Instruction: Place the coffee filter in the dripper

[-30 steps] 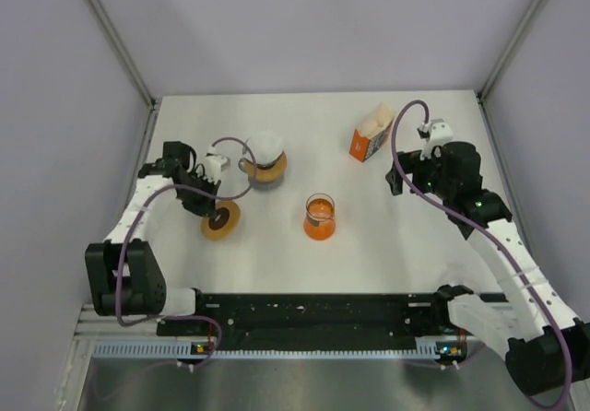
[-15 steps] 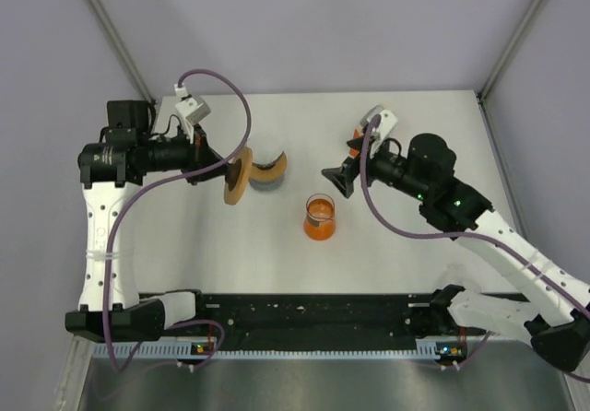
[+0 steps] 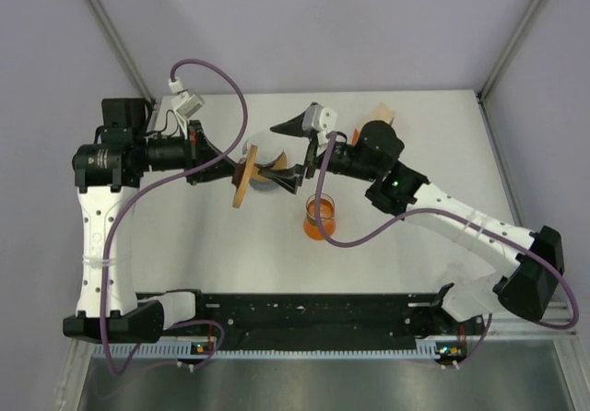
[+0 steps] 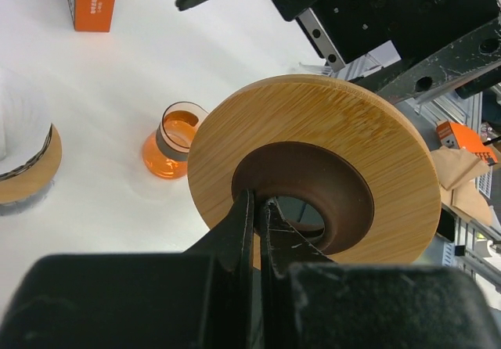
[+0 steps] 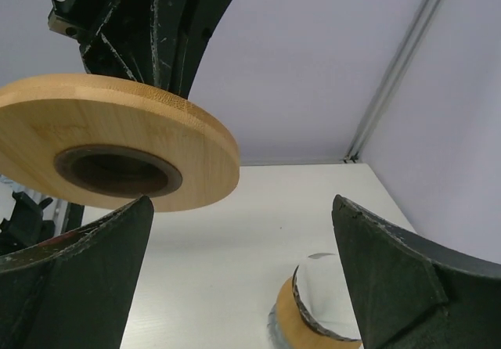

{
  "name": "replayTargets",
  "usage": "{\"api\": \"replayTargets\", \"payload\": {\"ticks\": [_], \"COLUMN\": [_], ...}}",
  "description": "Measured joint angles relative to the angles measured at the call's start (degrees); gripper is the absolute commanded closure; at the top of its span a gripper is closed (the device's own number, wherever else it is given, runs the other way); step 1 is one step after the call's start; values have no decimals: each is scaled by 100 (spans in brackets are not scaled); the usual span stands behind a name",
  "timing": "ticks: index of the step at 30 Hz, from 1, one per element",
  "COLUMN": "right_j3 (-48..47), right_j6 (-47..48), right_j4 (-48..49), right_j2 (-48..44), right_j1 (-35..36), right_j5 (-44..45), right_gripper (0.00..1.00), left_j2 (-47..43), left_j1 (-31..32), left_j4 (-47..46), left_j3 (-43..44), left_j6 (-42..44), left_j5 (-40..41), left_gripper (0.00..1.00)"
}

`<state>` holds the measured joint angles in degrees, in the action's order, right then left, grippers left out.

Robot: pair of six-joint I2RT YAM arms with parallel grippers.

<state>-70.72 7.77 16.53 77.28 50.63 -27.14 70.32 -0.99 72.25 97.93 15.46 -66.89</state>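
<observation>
My left gripper [image 3: 230, 168] is shut on the dripper [image 3: 243, 177], a round bamboo disc with a brown funnel centre, and holds it on edge above the table. In the left wrist view the fingers [image 4: 244, 217] pinch the funnel's rim on the dripper [image 4: 344, 122]. My right gripper [image 3: 289, 153] is wide open beside the disc, empty. In the right wrist view the dripper [image 5: 156, 134] hangs just above the left finger [image 5: 78, 278]. The white coffee filter [image 5: 322, 291] sits in a wood-collared holder on the table, partly hidden in the top view [image 3: 267, 165].
An orange glass beaker [image 3: 319, 217] stands mid-table under the right arm and also shows in the left wrist view [image 4: 174, 139]. An orange box [image 3: 378, 116] stands at the back right and also shows in the left wrist view [image 4: 90, 1]. Enclosure walls rise behind and at both sides.
The left arm has lifted the dripper off the table and turned it on edge toward the centre. The right arm has swung from the back right to the dripper, jaws open.
</observation>
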Motion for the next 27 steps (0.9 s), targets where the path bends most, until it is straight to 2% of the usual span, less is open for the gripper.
{"api": "replayTargets", "payload": {"ticks": [9,13,15,18,23,24,25,27], "right_j3": [-527,-625,-675,-811,-892,-892,-892,-892], "right_j6": [-35,-48,-59,-98,-160,-162,-162,-125], "right_j4": [358,409,411,354,275,258,245,184], "right_j2": [527,640,713,868,979,979,979,977], "right_j1": [57,118,129,133,170,153,142,138], "right_j5": [-411,-472,-496,-549,-625,-597,-566,-487], "right_gripper": [7,14,21,40,78,89,96,100], "left_j2": [-9,-9,-9,-4,-4,-7,-9,-7], "left_j1": [31,31,31,28,7,-4,-4,-4], "left_j4": [-48,-138,-219,-326,-472,-474,-485,-498], "left_j3": [-11,-61,-166,-328,-402,-411,-411,-433], "left_j6": [-203,-291,-341,-420,-498,-516,-518,-557], "left_j5": [-103,-155,-216,-243,-168,-188,-162,-122], "left_gripper": [100,100,100,100,100,100,100,100]}}
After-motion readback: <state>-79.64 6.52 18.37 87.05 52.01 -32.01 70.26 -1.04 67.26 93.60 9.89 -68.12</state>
